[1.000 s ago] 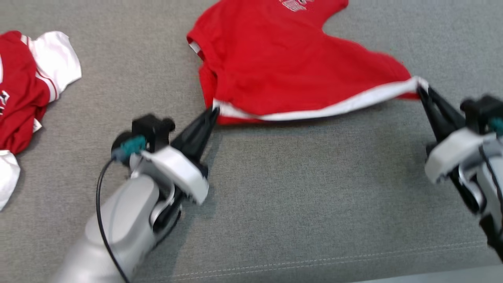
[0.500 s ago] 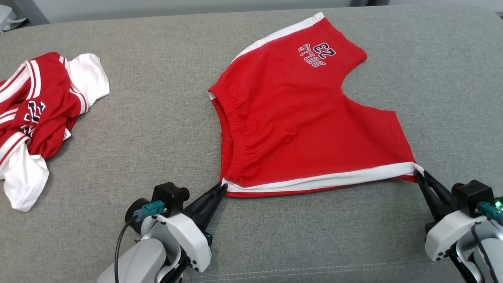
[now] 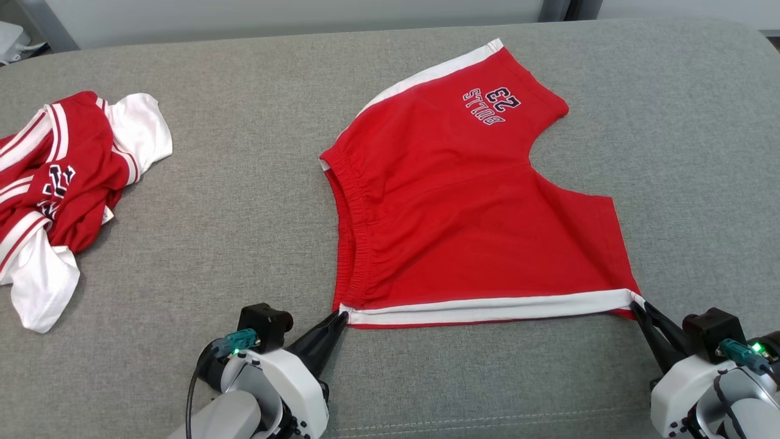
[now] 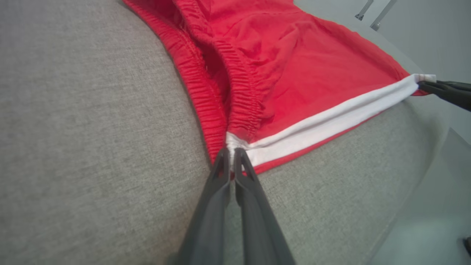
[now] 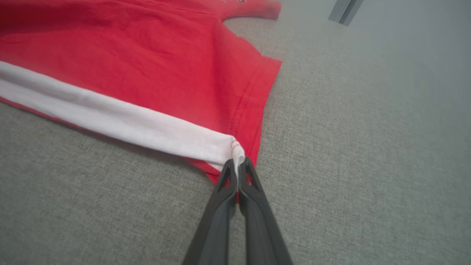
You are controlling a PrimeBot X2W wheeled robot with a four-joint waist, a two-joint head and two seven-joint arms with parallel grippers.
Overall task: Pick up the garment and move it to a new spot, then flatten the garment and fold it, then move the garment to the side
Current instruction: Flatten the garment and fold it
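Now the crumpled red-and-white jersey (image 3: 67,183) lies at the far left of the grey fabric surface (image 3: 244,201), as before. The left gripper (image 3: 342,315) stays pinched on the waistband corner of the red shorts (image 3: 469,225), whose white-banded near edge has been drawn closer to the robot and straighter, flat at mid-surface. The right gripper (image 3: 634,303) stays clamped on that edge's other corner.

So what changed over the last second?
Head camera tilted, so the frame shift is only partly motion. The red shorts went from slung taut and blurred to lying flat on the grey cushion. Left gripper and right gripper stay shut on the white-stripe corners; jersey untouched.
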